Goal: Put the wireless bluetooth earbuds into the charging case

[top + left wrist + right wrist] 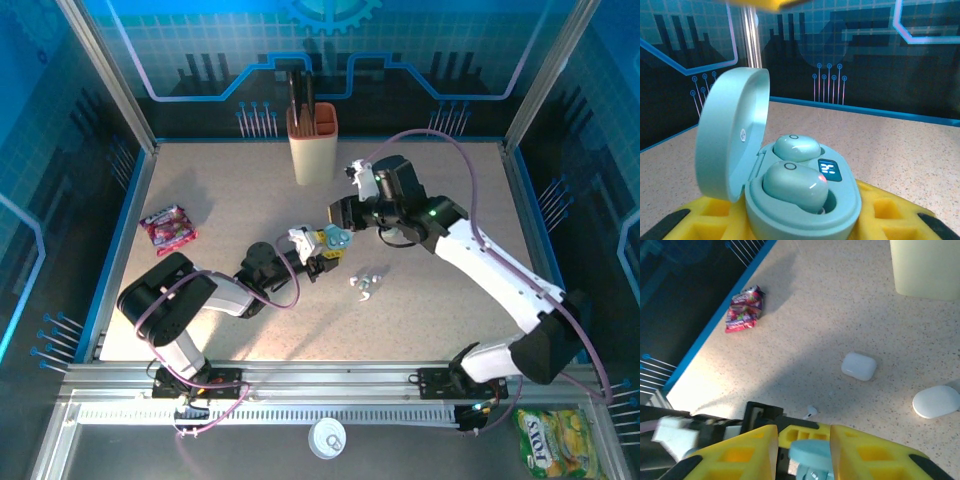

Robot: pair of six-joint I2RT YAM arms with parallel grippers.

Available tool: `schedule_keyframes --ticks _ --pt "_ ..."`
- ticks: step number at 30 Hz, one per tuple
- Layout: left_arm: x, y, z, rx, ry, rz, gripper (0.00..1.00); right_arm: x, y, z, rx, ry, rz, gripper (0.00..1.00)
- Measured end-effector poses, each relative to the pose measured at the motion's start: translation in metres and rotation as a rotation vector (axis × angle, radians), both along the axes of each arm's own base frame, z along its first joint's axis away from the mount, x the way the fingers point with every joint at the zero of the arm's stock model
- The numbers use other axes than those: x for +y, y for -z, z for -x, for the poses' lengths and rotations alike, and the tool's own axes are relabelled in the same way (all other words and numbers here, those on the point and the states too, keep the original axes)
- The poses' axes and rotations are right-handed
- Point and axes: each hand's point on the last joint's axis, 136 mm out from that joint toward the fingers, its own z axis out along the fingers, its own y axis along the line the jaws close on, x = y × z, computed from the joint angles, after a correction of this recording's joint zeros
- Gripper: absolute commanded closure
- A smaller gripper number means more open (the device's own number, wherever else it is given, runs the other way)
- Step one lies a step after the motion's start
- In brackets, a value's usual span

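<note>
In left end effector (pixel 800 227), clamped on open charging case (pixel 842 202): both earbuds (pixel 795 186) seated inside.

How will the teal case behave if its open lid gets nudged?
The teal case looks smooth and rounded, so it may slip in the left gripper. Its lid stands open on its hinge, so it would likely swing rather than resist. The two seated earbuds could jostle.

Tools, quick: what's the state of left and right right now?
Left tool: closed on the open teal charging case.
Right tool: partly open, above the case's raised lid.
</note>
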Motion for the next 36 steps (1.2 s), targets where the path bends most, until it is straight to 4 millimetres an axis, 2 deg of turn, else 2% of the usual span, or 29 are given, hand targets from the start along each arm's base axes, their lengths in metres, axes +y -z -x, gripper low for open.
schedule_keyframes --ticks 4,12,13,17,20,24,27,32,36 --pt "0.003 -0.008 0.003 -0.003 0.000 0.020 0.86 0.001 0.018 0.000 0.044 -0.010 0.041 0.68" --pt "0.009 -0.027 0.005 0.017 -0.019 0.083 0.87 -0.006 0.021 0.009 0.043 -0.017 0.050 0.68" --pt "0.010 -0.029 0.005 0.017 -0.023 0.090 0.87 -0.008 0.022 0.011 0.042 -0.014 0.052 0.65" --pt "0.011 -0.033 0.004 0.029 -0.031 0.112 0.86 -0.018 0.022 0.017 0.038 0.020 0.039 0.42" --pt "0.012 -0.031 0.005 0.041 -0.029 0.114 0.86 -0.029 0.017 0.022 0.048 0.058 -0.026 0.32" --pt "0.013 -0.037 0.007 0.046 -0.026 0.132 0.86 -0.040 0.012 0.020 0.104 0.105 -0.195 0.32" --pt "0.014 -0.043 0.009 0.048 -0.019 0.150 0.86 -0.041 0.021 0.019 0.187 0.121 -0.331 0.33" --pt "0.013 -0.044 0.011 0.054 -0.003 0.155 0.86 -0.027 0.032 0.026 0.312 0.083 -0.486 0.35" --pt "0.013 -0.044 0.011 0.062 -0.001 0.159 0.86 -0.014 0.034 0.029 0.364 0.048 -0.560 0.45"
